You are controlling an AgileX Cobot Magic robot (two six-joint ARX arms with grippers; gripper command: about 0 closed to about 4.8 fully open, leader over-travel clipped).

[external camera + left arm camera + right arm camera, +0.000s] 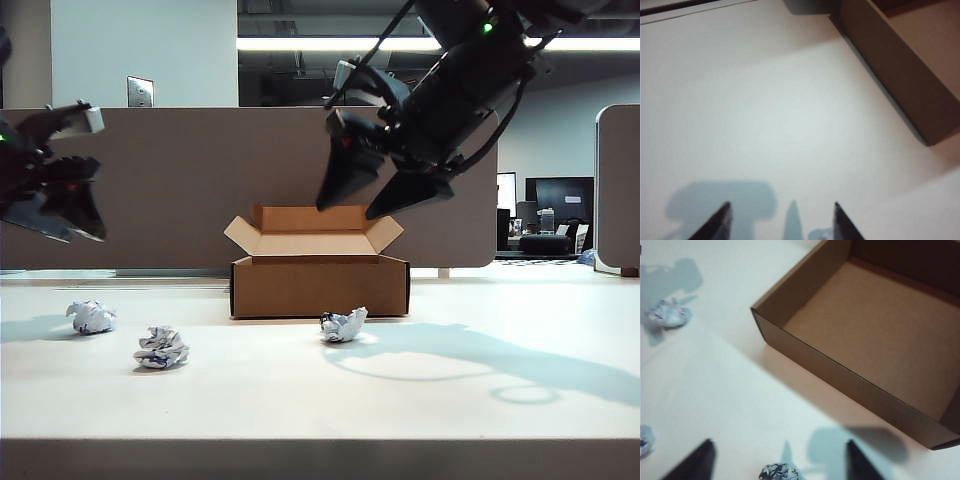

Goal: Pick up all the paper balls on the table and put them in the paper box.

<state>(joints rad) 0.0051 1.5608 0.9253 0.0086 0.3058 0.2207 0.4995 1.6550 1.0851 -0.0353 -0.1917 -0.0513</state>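
Note:
Three paper balls lie on the table (480, 400): one at the far left (91, 317), one a little nearer the front (161, 348), one just in front of the paper box (344, 325). The brown paper box (320, 287) stands open at the middle, with nothing inside in the right wrist view (840, 371). My right gripper (348, 210) hangs open high in front of the box; the ball by the box (777, 472) shows far below, between its fingers. My left gripper (85, 235) hovers open at the left, above the table. A sliver of a paper ball (820, 234) shows by one finger (845, 225).
A grey-brown divider panel (170, 180) runs behind the box along the table's back edge. The right arm's shadow (500, 360) falls across the table to the right of the box. Two other paper balls (667, 314) (644, 440) lie on the table in the right wrist view.

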